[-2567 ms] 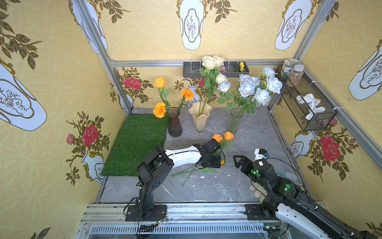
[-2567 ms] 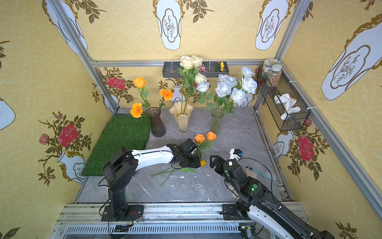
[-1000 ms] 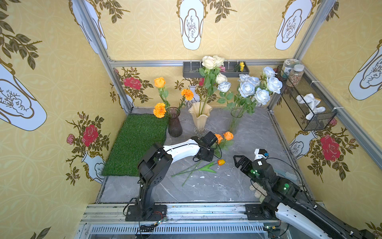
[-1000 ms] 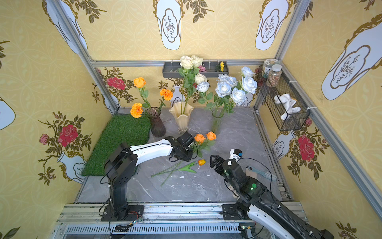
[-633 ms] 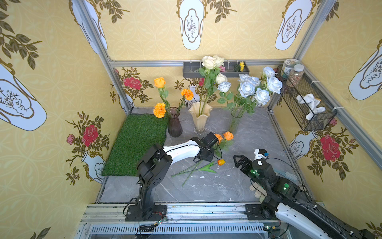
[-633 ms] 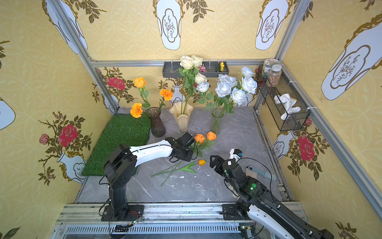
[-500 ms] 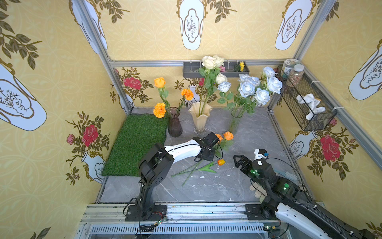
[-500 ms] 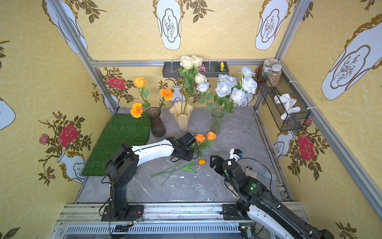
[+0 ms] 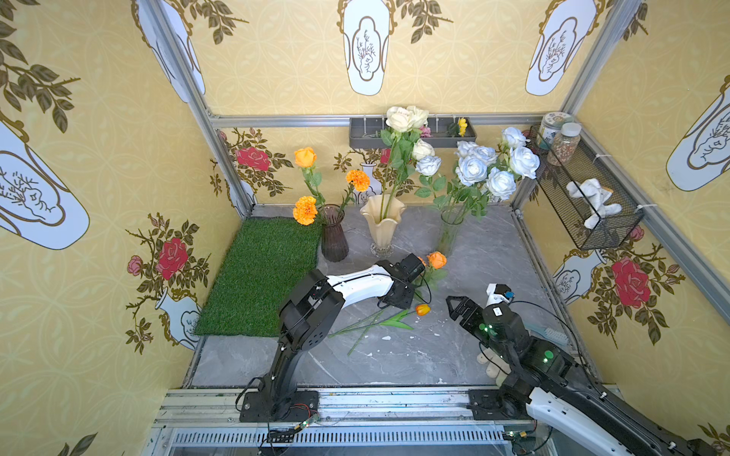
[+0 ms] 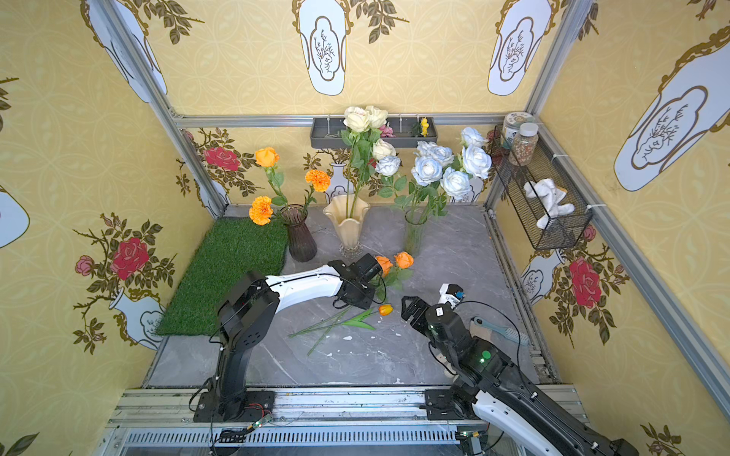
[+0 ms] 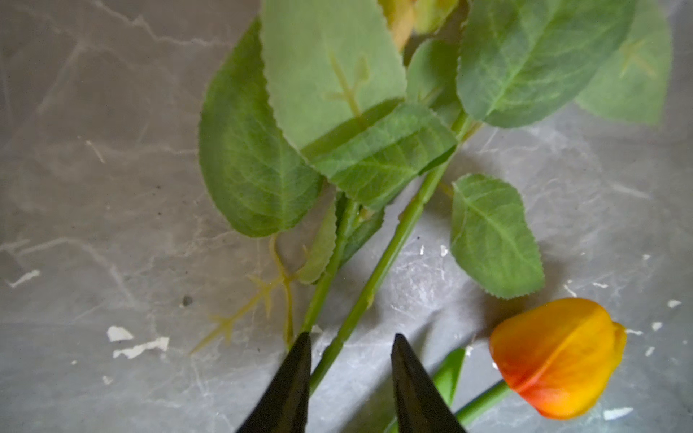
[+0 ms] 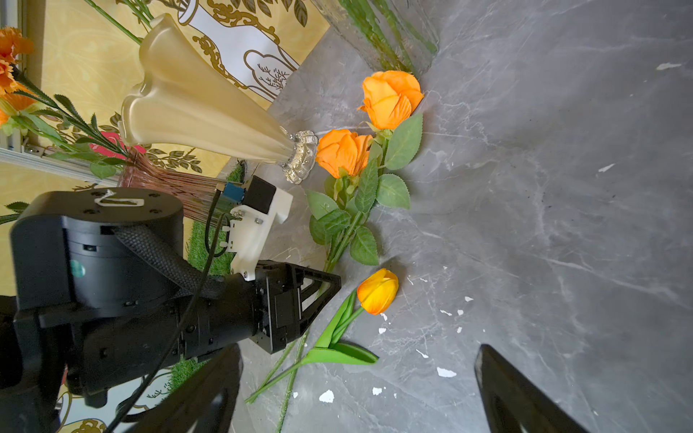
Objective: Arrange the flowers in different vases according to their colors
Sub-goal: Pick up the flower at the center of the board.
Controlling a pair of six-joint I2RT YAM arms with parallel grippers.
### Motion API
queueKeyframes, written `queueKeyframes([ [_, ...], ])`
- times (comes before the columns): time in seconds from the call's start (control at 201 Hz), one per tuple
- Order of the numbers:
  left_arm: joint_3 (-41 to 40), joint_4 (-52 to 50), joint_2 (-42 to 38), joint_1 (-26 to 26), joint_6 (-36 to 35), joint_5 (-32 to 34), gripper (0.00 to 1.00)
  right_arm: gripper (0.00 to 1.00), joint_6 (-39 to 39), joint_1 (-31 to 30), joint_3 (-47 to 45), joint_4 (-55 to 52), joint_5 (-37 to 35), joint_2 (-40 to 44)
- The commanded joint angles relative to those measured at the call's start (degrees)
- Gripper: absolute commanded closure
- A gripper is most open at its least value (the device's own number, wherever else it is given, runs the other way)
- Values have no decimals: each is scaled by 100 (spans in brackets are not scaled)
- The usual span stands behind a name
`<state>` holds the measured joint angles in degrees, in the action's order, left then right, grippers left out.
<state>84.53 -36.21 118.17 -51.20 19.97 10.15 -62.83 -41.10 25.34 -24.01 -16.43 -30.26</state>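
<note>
left claw point(image 11: 351, 335) narrowly apart, seemingly astride an orange rose stem point(image 11: 390, 249), right claw point(image 12: 354, 348) wide apart, jar label point(image 9: 552, 132) unreadable

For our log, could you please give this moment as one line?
left fingers: open, straddling rose stem | right fingers: open, empty | tulip: on table

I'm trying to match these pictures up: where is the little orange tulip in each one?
In a top view: orange tulip lying mid-picture.
In a top view: mid-picture too.
Left wrist: beside the left gripper, at.
Right wrist: just beyond that gripper.
Shared landmark: the leafy rose stems alongside.
</note>
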Motion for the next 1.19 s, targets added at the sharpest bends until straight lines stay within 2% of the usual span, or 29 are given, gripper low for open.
queueKeyframes([
  [0.0,35,-132,57,-39,-45,71,64,3,25,-3,-9,182,-45,37],
  [0.712,498,-529,482,-207,-56,437,80,3,-1,-2,-44,125,-68,162],
  [0.951,408,-342,307,-258,-166,573,86,3,-8,-2,-52,119,-80,196],
  [1.19,37,229,-222,-321,-571,829,90,3,-37,1,-56,109,-93,222],
])
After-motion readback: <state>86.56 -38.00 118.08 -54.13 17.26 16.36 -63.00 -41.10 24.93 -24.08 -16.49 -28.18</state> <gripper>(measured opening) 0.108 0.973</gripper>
